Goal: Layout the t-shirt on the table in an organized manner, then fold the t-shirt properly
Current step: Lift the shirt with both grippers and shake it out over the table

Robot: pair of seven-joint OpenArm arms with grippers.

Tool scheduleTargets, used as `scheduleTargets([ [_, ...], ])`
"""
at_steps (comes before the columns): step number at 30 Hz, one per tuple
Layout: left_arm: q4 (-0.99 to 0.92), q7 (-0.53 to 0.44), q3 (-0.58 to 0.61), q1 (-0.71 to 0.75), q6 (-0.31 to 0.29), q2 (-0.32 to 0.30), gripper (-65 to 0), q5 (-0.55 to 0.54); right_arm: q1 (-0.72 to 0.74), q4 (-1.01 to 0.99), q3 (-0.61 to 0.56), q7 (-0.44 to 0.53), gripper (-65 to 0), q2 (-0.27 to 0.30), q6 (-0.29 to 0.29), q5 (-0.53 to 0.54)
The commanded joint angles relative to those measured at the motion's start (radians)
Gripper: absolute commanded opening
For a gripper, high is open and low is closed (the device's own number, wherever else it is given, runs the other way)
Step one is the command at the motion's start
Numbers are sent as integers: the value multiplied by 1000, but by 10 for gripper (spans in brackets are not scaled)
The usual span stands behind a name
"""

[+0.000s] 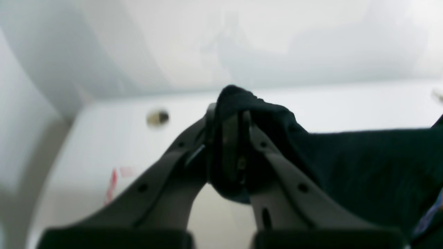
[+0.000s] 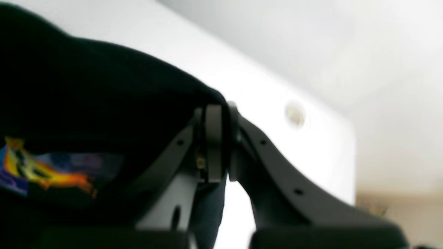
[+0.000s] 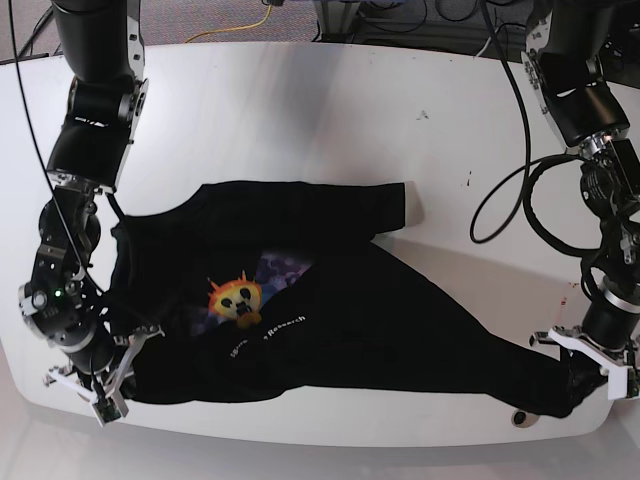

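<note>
At the near edge of the table (image 3: 300, 90), both grippers are pinching the black t-shirt (image 3: 330, 330) at its 2 near corners. The right gripper (image 3: 100, 385), at the near left of the base view, is clamped on the cloth edge there; in its wrist view the jaws are pressing together with dark fabric bunching over and beside them, and a grommet hole (image 2: 294, 116) is showing just beyond. The left gripper (image 3: 590, 375), at the near right, is likewise closed on a wad of fabric, which is poking out past the fingertips (image 1: 238, 117) in its own view.

The shirt is being held up over the near half of the table, stretching as a taut line along the near edge between the 2 grips, while farther back it is bunching up, with a sleeve (image 3: 385, 205) folding toward the middle and the printed graphic (image 3: 238, 298) creased.

Judging from this, the step is the laying-out. Doing it well probably means keeping both pinches firm, holding even tension, and moving the 2 arms together so the far wrinkles are drawn flat rather than dragged into new folds.

Both arms are reaching down from the far side, forearms descending steeply, wrists bending so the grippers are sitting high above the table edge.
</note>
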Motion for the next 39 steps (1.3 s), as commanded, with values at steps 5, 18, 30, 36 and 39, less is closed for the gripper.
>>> scheduleTargets([
  [5,23,-32,-1,-155,5,-35,-650,-5,198,-34,-34,29,-650,28,-10,-5],
  [18,25,44,2,-486,2,-34,-647,-8,481,-31,-135,-52,-650,56,-12,0],
  [30,48,69,31,-508,0,-37,-647,-11,496,102,-129,-230,-650,65,26,-6],
  [36,99,109,-1,-368,-1,-34,-647,-11,274,317,-109,-293,-650,82,25,-1],
  [39,120,109,-23,-268,-1,-34,-647,-12,145,414,-56,-319,-650,59,26,-1],
])
